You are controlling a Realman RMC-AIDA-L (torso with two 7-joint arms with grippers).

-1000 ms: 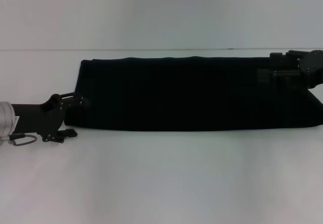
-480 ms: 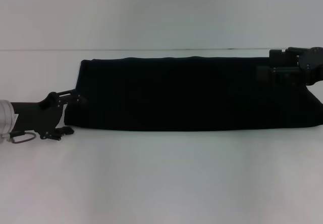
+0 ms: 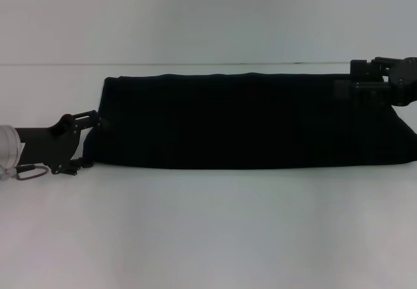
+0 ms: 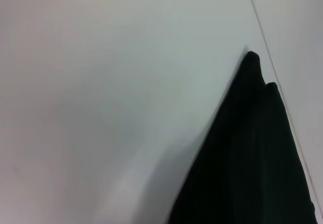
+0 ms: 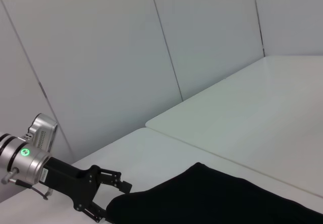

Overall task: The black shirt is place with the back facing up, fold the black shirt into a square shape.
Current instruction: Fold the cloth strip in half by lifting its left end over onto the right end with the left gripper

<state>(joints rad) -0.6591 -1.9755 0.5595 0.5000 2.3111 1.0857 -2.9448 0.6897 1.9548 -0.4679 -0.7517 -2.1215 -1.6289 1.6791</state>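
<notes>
- Two grippers sit at opposite ends of the shirt (image 3: 251,121), which lies on the white table (image 3: 208,230) as a long, low black band running left to right across the head view.
- Shirt: folded lengthwise into a flat strip, its far edge close to the table's back edge and its near edge a fairly straight line; no lettering shows on the upper face.
- Left gripper (image 3: 91,139): at the shirt's left end, low over the table, its arm reaching in from the left edge of the head view. Its fingers (image 3: 85,116) stand spread, one by the upper part of the cloth end and one at the lower corner, with the shirt's edge between or just beside them; whether they touch the cloth cannot be told.
- The right wrist view shows the same gripper (image 5: 119,196) from across the table, fingers apart at the shirt's (image 5: 217,199) end.
- The left wrist view shows only a pointed black fold of the shirt (image 4: 252,158) on the table (image 4: 101,82).
- Right gripper (image 3: 365,84): at the far right corner of the shirt, over its back edge. Black against black cloth, it is open and does not have hold of the shirt.
- A grey wall (image 3: 208,15) stands behind the table.
</notes>
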